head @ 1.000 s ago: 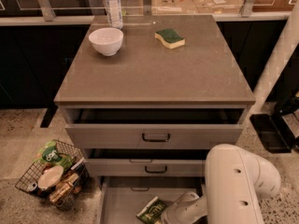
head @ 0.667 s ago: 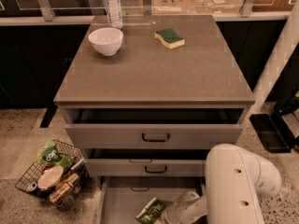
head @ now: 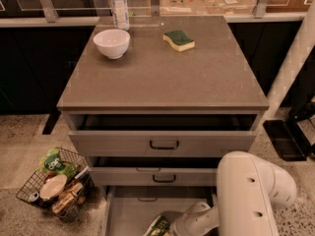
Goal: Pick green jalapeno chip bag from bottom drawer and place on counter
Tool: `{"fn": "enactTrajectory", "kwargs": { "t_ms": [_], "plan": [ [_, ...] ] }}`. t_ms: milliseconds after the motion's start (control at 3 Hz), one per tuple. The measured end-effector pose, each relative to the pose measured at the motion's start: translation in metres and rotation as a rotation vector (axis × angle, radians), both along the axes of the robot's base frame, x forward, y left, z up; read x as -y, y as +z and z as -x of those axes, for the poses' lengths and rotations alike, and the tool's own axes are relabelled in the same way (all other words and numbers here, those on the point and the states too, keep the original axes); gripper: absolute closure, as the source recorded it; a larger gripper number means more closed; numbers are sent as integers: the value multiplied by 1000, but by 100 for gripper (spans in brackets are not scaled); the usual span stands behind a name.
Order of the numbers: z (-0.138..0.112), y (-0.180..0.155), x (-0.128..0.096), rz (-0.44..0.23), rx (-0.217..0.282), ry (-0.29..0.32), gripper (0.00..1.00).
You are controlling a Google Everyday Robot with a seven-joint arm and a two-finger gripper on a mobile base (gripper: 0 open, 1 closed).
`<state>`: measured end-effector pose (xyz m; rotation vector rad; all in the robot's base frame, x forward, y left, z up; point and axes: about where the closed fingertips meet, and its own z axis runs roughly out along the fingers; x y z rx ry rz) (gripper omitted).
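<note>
The bottom drawer (head: 129, 214) is pulled out, with a flat grey inside. The green jalapeno chip bag (head: 158, 226) lies in it at the frame's lower edge, partly cut off. My white arm (head: 248, 195) reaches down into the drawer from the right. My gripper (head: 173, 228) is at the bag's right side, mostly hidden by the arm's wrist and the frame edge. The counter (head: 162, 73) is the grey-brown slab on top of the cabinet.
A white bowl (head: 111, 43), a water bottle (head: 118, 5) and a green-and-yellow sponge (head: 179, 40) stand at the counter's back. The two upper drawers (head: 163, 142) are slightly open. A wire basket (head: 55, 184) of snacks sits on the floor to the left.
The arm and gripper have shifted slightly lower in the drawer next to the chip bag. The bag lies in nearly the same place.
</note>
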<state>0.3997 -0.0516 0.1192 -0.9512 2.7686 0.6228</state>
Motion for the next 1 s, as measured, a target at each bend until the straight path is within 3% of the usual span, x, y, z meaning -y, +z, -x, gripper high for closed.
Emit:
{"fn": "enactTrajectory", "kwargs": {
  "t_ms": [333,1000],
  "plan": [
    [1,-1,-1,-1,-1,1,100],
    [0,12,6,-7,21,5,100]
  ]
}}
